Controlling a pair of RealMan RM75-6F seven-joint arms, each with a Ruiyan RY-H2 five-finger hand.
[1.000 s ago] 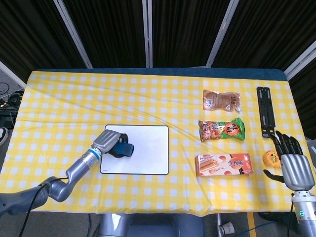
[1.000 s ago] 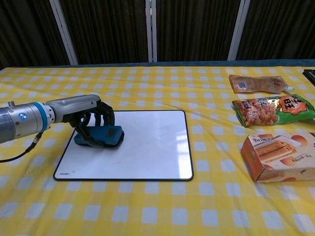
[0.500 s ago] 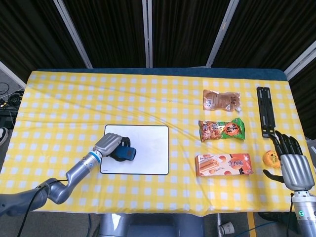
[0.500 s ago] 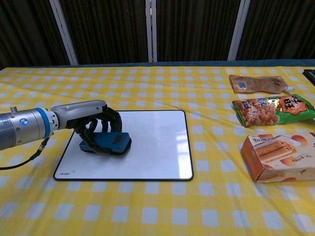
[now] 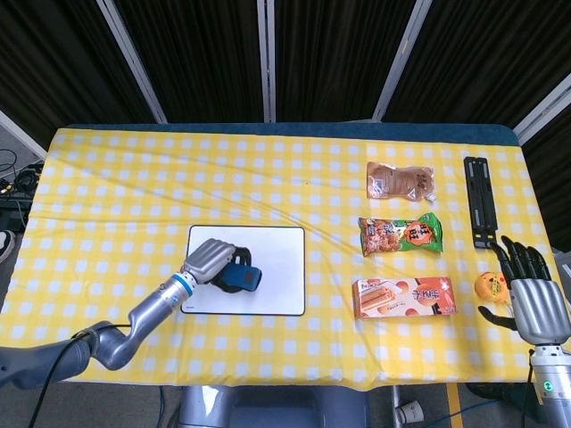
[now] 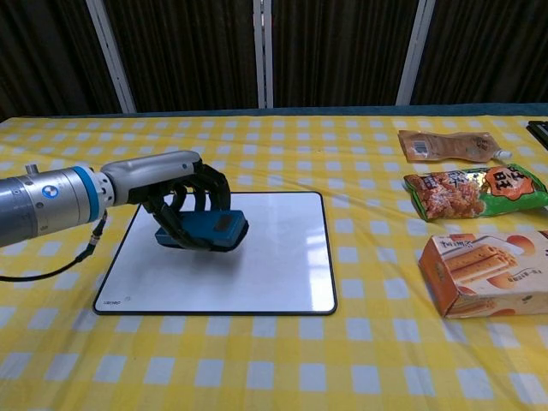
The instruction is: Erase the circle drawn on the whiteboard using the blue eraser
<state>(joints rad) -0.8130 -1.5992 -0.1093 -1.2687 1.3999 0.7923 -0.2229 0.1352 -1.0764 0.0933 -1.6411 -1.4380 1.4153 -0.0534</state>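
Observation:
My left hand grips the blue eraser from above, fingers curled over it. The eraser is tilted and appears lifted slightly off the whiteboard, over its left-centre part. The board's white surface shows no circle in either view; only a small mark sits at its near left corner. My right hand stands open at the table's right edge with nothing in it, seen only in the head view.
Three snack packs lie right of the board: a tan pouch, a green bag and an orange box. A black strip and a small orange item sit near my right hand.
My left hand has carried the eraser rightward across the board toward its middle and raised it a little. The right hand has barely moved.

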